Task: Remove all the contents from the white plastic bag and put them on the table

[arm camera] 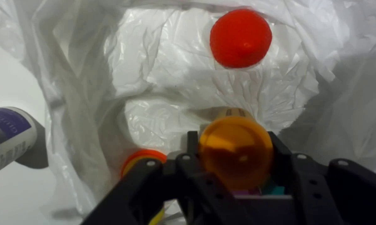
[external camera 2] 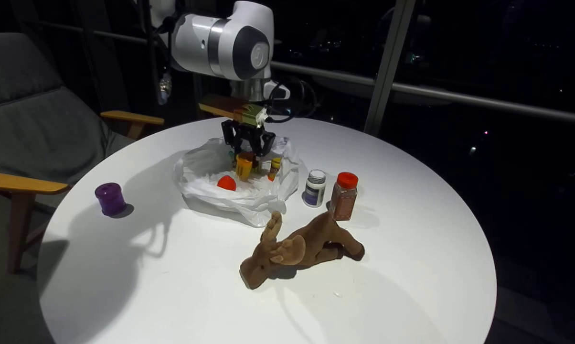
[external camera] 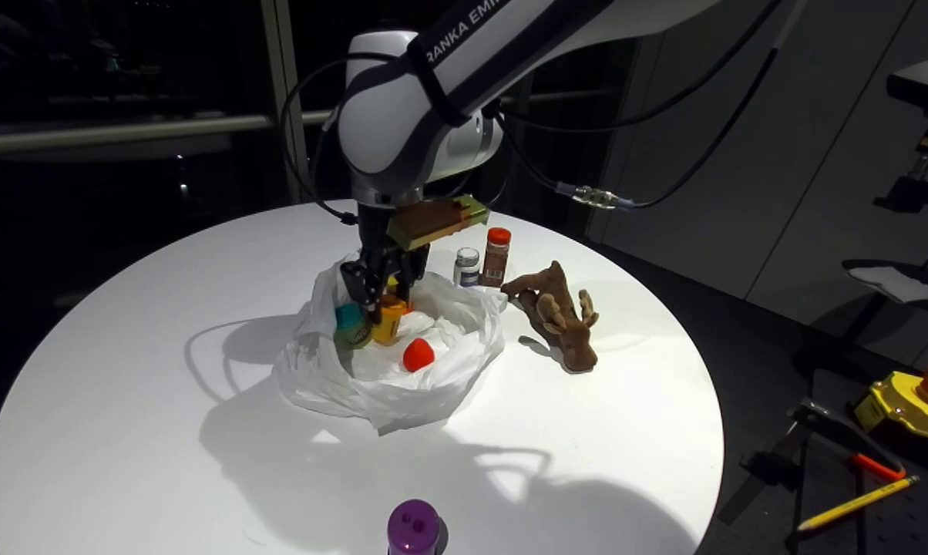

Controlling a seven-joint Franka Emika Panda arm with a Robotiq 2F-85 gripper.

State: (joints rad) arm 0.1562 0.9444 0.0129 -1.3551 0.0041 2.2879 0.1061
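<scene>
The white plastic bag (external camera: pixel 425 408) lies spread open on the round white table (external camera 2: pixel 388 291). Inside it, my gripper (arm camera: pixel 234 142) points down with one finger on each side of an orange tub (arm camera: pixel 236 156), both seemingly against it. A teal-lidded tub (external camera: pixel 351 325) sits close beside this tub. A red rounded object (arm camera: pixel 240 39) rests apart on the bag's floor. Next to the bag's wall is a small yellow tub (external camera 2: pixel 274 167); in the wrist view its red-rimmed end (arm camera: pixel 144 153) is partly behind my finger. A purple sliver (arm camera: pixel 242 192) shows beneath the orange tub.
Outside the bag stand a white bottle (external camera 2: pixel 314 188), a red-capped bottle (external camera 2: pixel 345 196) and a purple tub (external camera 2: pixel 110 198). A brown plush moose (external camera 2: pixel 297 253) lies near them. A grey chair (external camera 2: pixel 29 100) is beside the table, and a yellow emergency stop (external camera: pixel 911 405) is beyond its edge.
</scene>
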